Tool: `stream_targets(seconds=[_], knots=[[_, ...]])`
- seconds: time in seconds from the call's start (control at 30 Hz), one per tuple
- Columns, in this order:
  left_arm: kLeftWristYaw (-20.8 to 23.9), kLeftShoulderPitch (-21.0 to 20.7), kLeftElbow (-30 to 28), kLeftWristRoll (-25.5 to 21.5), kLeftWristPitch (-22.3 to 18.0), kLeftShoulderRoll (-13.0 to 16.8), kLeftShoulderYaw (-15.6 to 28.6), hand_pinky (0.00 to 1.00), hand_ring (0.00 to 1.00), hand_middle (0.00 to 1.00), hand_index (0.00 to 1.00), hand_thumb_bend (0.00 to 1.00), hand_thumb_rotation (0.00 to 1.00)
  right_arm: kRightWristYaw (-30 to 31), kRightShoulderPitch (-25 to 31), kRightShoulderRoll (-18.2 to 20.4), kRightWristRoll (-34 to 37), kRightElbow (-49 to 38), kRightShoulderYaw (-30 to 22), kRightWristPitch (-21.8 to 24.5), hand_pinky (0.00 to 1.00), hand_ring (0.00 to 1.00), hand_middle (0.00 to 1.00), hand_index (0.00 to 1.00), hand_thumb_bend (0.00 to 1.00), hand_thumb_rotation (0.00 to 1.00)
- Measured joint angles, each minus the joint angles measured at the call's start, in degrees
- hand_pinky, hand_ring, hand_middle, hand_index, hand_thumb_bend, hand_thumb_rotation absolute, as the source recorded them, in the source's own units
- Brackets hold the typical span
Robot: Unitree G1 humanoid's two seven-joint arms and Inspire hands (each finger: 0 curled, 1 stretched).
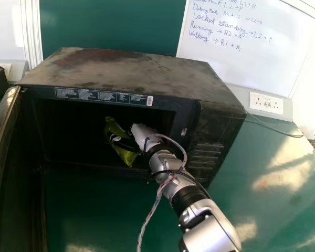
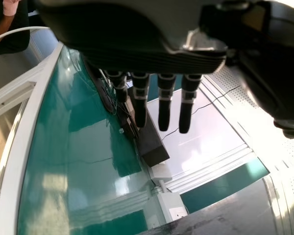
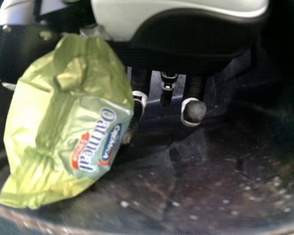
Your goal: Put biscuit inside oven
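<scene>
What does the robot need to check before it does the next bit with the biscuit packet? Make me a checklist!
1. Oven door open: ok, the door is swung out to the left of the oven.
2. Packet past the opening: ok, the green biscuit packet is inside.
3. Packet held: ok, the right hand has it between thumb and fingers.
4. Packet resting on something below: cannot tell, its underside is hidden.
5. Packet let go: not ok, it is in the hand.
6. Left hand out of the way: ok, it is outside the oven.
</scene>
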Motion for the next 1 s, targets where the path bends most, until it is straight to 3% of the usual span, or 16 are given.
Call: stream_targets(seconds=[0.23, 0.33, 0.37, 0.43, 0.57, 0.6, 0.67, 0.73, 0.77, 0.87, 1.0], knots=[[0.1, 0.4, 0.3, 0.0, -0.8, 0.0, 0.0, 0.69, 0.84, 0.88, 0.86, 0.66, 0.67, -0.8, 0.4, 0.0, -0.5, 0.0, 0.5, -0.1, 0.02, 0.05, 0.10, 0.14, 0.59, 0.00], [0.1, 0.4, 0.9, -0.8, -1.9, -0.1, 0.0, 0.63, 0.79, 0.85, 0.85, 0.67, 0.63, -1.6, 0.7, 0.0, -0.5, 0.0, 0.5, -0.3, 0.07, 0.10, 0.15, 0.23, 0.63, 0.00], [0.0, 0.4, 1.2, -1.3, -2.4, -0.1, -0.1, 0.63, 0.79, 0.84, 0.85, 0.67, 0.62, -1.7, 0.8, 0.0, -0.5, 0.0, 0.4, -0.4, 0.10, 0.13, 0.19, 0.35, 0.57, 0.01], [-0.5, 0.6, 1.4, -2.9, -3.2, -0.1, -0.2, 0.64, 0.79, 0.84, 0.85, 0.67, 0.62, -1.8, 0.9, 0.0, -0.3, 0.1, 0.2, -0.6, 0.15, 0.19, 0.35, 0.46, 0.53, 0.00], [-0.9, 1.2, 1.5, -3.7, -3.2, -0.1, -0.8, 0.61, 0.76, 0.80, 0.84, 0.67, 0.61, -1.9, 1.0, -0.1, -0.3, 0.1, 0.1, -1.0, 0.35, 0.48, 0.56, 0.49, 0.52, 0.03], [-0.8, 1.5, 1.3, -3.4, -2.6, -0.2, -1.1, 0.60, 0.74, 0.78, 0.83, 0.67, 0.61, -2.0, 1.0, -0.1, -0.3, 0.1, 0.1, -1.2, 0.38, 0.52, 0.62, 0.57, 0.69, 0.09], [-0.6, 2.1, 0.7, -2.5, -1.5, -0.2, -1.8, 0.61, 0.75, 0.78, 0.83, 0.66, 0.62, -2.4, 1.1, -0.1, -0.3, 0.1, 0.1, -1.3, 0.44, 0.58, 0.70, 0.66, 0.83, 0.17], [-0.4, 2.5, 0.5, -2.0, -0.7, -0.3, -2.1, 0.63, 0.76, 0.80, 0.83, 0.66, 0.63, -2.5, 1.1, -0.1, -0.4, 0.1, 0.2, -1.3, 0.55, 0.64, 0.74, 0.71, 0.86, 0.21], [-0.3, 2.6, 0.3, -1.7, -0.3, -0.3, -2.3, 0.60, 0.73, 0.77, 0.83, 0.66, 0.66, -2.5, 1.1, -0.1, -0.4, 0.1, 0.2, -1.3, 0.61, 0.68, 0.78, 0.73, 0.88, 0.25], [-0.1, 2.8, -0.7, -0.9, 1.1, -0.3, -2.6, 0.60, 0.74, 0.79, 0.84, 0.66, 0.69, -2.4, 1.1, -0.2, -0.5, 0.1, 0.4, -1.3, 0.64, 0.73, 0.80, 0.75, 0.90, 0.29], [0.0, 3.0, -1.0, -0.3, 1.7, -0.3, -2.8, 0.62, 0.76, 0.79, 0.85, 0.66, 0.66, -2.4, 1.2, -0.1, -0.4, 0.0, 0.3, -1.3, 0.65, 0.74, 0.80, 0.74, 0.88, 0.30]])
